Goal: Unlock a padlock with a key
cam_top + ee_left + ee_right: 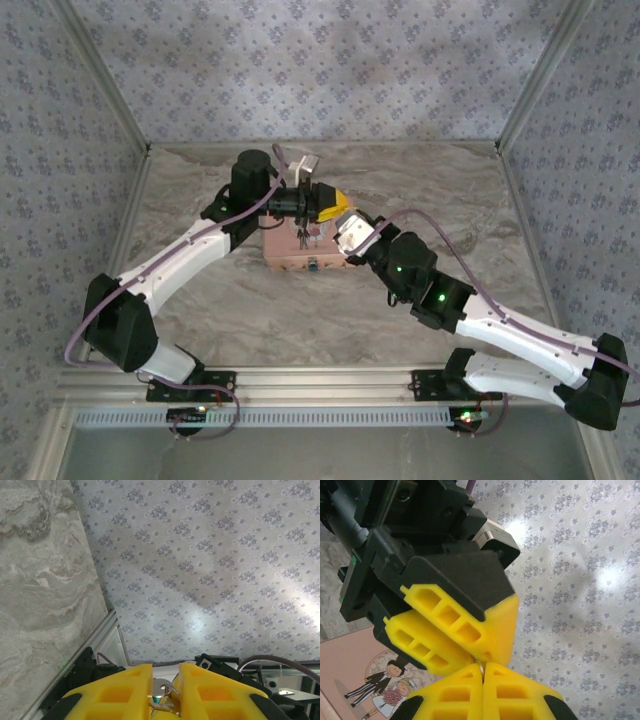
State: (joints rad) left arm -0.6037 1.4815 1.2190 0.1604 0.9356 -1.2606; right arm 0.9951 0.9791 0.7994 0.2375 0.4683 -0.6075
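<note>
Left claw (165, 672) is closing on what looks like the key (161, 687), tip to tip or nearly so with the closed right claw (483, 672) above the tin (285, 258). Padlock (313, 265) is hanging on the tin's near side, at the bench's middle; a handover seems underway, next needing the key lined up with it.

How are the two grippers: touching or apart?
Cannot tell. In the right wrist view the left gripper meets the right gripper with no gap, perhaps merely overlapping.

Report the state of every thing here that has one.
pink tin: lid shut.
padlock: at the tin's front; too small to tell whether it is locked.
left hand: closing on a small metal piece.
right hand: shut, tips against the left hand's or merely overlapping them in view.
</note>
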